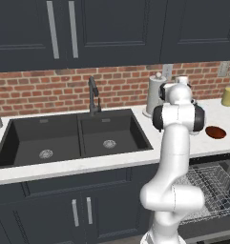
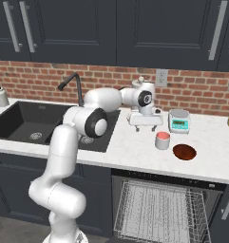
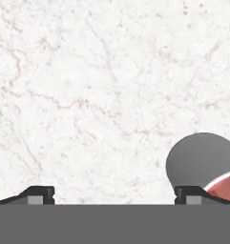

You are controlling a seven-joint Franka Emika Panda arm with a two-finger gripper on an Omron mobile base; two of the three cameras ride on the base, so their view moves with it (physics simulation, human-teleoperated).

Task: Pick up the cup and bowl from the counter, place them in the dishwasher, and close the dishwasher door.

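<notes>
Above white marbled counter point(image 2: 135, 147), gripper point(image 2: 145, 125) w/ fingers apart hovers just behind small pinkish-red cup point(image 2: 162, 140), probably lining up for pickup.

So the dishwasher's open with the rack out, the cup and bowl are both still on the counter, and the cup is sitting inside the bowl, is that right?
Not quite. The cup is not inside the bowl: it stands on the counter beside the bowl, apart from it, as the right base view shows. The rest holds: the dishwasher is open with its rack out, and both pieces are still on the counter.
</notes>
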